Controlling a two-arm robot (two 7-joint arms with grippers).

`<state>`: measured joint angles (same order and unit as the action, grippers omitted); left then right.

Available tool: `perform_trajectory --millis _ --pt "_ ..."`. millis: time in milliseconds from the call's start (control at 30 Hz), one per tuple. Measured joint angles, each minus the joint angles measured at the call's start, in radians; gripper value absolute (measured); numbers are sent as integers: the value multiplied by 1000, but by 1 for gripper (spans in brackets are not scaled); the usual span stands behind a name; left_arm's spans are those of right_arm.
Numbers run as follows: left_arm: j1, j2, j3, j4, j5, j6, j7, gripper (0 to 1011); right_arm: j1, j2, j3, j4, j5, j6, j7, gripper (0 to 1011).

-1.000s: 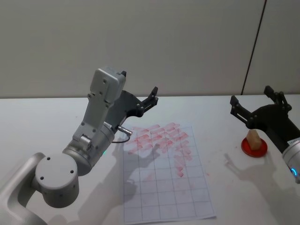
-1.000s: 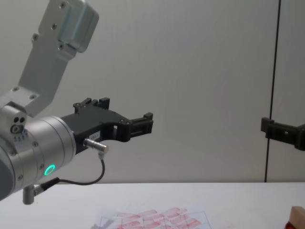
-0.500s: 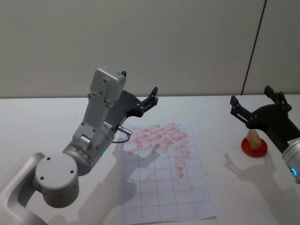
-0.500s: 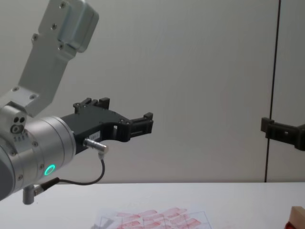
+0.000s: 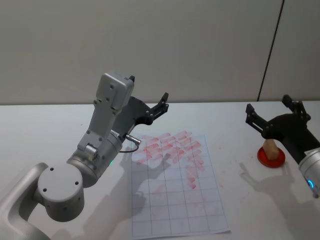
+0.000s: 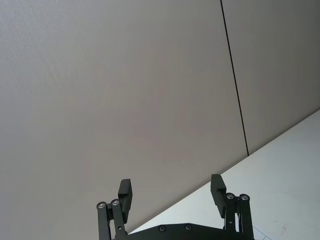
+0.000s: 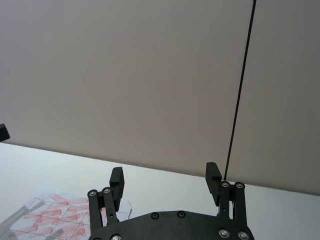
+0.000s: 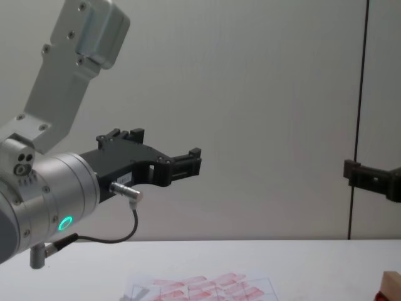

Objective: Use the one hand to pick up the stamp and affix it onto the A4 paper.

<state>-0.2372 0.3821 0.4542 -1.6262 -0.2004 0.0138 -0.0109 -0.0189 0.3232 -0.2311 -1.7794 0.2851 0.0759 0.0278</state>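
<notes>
The stamp (image 5: 270,148), a small tan wooden block, stands upright on a flat red disc (image 5: 271,158) at the right of the table, and its top corner shows in the chest view (image 8: 392,281). My right gripper (image 5: 269,107), on the arm with the blue ring, hangs open just above and behind the stamp, apart from it. Its two black fingers stand wide apart in the right wrist view (image 7: 164,175). The A4 paper (image 5: 176,190) lies flat mid-table, with red marks over its far half. My left gripper (image 5: 161,104), on the green-ringed arm, is raised above the paper's far left corner and open (image 6: 171,186).
The bulky left arm (image 5: 100,145) stands over the paper's left side. A white table (image 5: 45,130) runs to a grey wall. One right fingertip (image 8: 353,170) enters the chest view at its right edge. The paper's far edge shows low in that view (image 8: 200,287).
My right gripper has sunk slightly toward the stamp, still open. The left arm, paper and stamp have not moved.
</notes>
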Motion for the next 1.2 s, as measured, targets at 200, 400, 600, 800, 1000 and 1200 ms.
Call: perform_trajectory --millis 200,400,600,800,1000,1200 --pt "0 0 0 0 0 0 0 1001 -5 -20 -6 -17 -1 79 -71 1001" --pt "0 0 0 0 0 0 0 1001 -7 -36 -7 -21 -1 145 -127 1001" --pt "0 0 0 0 0 0 0 1001 2 -53 -4 -8 4 216 -174 1001" --pt "0 0 0 0 0 0 0 1001 27 -71 3 31 11 271 -196 1001" --pt "0 0 0 0 0 0 0 1001 60 -88 8 82 15 311 -200 1001" --pt "0 0 0 0 0 0 0 1001 96 -106 12 136 16 339 -197 1001"
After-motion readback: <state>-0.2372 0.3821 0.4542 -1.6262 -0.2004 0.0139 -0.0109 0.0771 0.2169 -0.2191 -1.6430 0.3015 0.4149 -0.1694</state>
